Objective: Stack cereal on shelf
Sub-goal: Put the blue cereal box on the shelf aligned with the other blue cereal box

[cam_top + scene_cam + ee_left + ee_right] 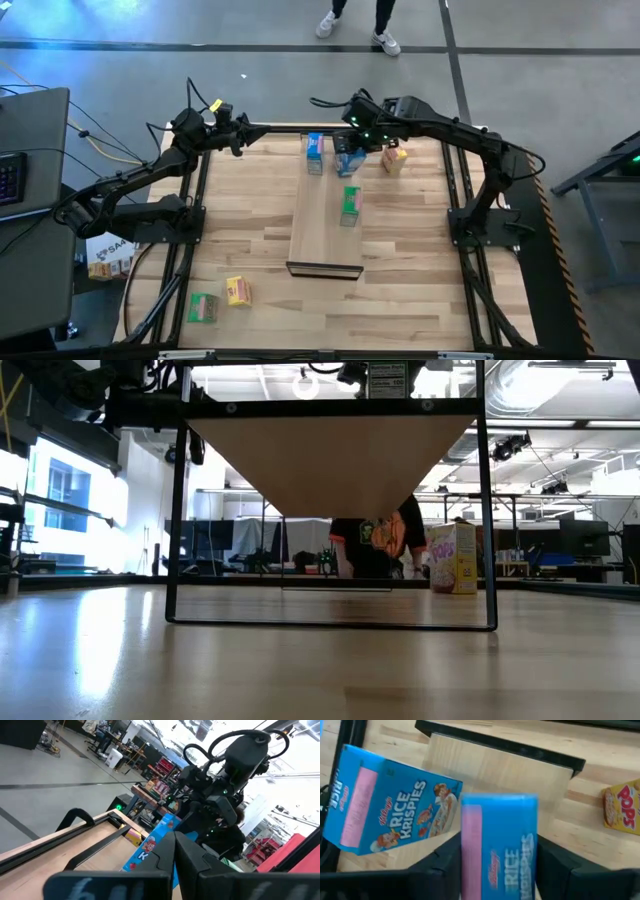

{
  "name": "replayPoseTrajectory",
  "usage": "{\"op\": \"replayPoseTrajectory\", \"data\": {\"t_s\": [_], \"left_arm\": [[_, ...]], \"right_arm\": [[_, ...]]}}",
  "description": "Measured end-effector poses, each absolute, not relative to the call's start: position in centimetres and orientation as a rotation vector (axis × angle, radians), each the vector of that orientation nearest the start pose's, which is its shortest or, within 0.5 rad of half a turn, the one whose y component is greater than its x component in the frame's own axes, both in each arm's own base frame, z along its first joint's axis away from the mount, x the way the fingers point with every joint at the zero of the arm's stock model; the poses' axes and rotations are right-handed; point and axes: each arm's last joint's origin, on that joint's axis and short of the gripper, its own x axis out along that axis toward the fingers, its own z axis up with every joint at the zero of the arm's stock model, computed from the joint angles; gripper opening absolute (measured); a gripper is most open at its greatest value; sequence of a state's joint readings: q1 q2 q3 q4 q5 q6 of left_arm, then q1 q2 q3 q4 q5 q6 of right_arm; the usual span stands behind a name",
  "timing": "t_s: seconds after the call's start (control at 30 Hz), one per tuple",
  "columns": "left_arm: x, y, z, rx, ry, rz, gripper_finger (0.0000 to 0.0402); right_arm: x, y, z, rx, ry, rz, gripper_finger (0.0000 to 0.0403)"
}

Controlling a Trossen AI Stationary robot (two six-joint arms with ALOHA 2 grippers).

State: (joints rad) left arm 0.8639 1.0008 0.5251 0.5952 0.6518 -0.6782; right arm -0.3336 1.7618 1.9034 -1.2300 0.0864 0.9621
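The right gripper (352, 152) is seen at upper centre of the high view, over the far end of the shelf (325, 232), and is opening around a blue cereal box (349, 163). In the right wrist view this box (499, 845) is between the two dark fingers (445, 862) at narrow spread, its edge panel turned to the camera; "RICE KRISPIES" and a Kellogg's script are read along it beside a pink stripe.

A second blue box (315, 153) is shown just left of that one in the high view, on the shelf's far left corner. In the right wrist view its front (387, 810) carries "RICE KRISPIES", the Kellogg's script and a pink side panel.

A yellow-orange box (394, 160) is placed right of the shelf on the tabletop (420, 270); "POPS" is legible on it at the right edge of the right wrist view (621, 810) and in the low view (452, 558).

A green box (350, 205) is seen on the shelf's right edge, mid-length. Another green box (203, 308) and another yellow-orange box (238, 291) are shown lying at lower left of the high view, near each other; their printing cannot be read.

The left gripper (240, 137) is held at upper left of the high view, near the table's far edge, off the shelf; it is shut.

A person's white shoes (355, 32) are visible on the floor at top centre.
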Motion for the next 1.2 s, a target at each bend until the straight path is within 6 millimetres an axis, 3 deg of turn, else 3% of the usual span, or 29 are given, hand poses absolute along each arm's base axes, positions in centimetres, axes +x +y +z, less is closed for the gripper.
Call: {"op": "replayPoseTrajectory", "data": {"t_s": [0.37,0.6,1.0,1.2], "left_arm": [[15.2,15.0,27.8,-0.593,-0.148,0.158,0.0001],[15.2,15.0,27.8,-0.592,-0.148,0.158,0.0001],[15.2,15.0,27.8,-0.592,-0.148,0.158,0.0001],[15.2,15.0,27.8,-0.592,-0.149,0.159,0.0001]], "right_arm": [[32.9,-11.6,37.1,0.992,0.828,-0.868,0.0263],[32.7,-11.7,37.4,0.981,0.830,-0.836,0.0268],[30.0,-11.6,40.8,0.923,0.692,-0.817,0.0268],[28.7,-10.1,40.7,0.837,0.816,-0.815,0.0255]]}}
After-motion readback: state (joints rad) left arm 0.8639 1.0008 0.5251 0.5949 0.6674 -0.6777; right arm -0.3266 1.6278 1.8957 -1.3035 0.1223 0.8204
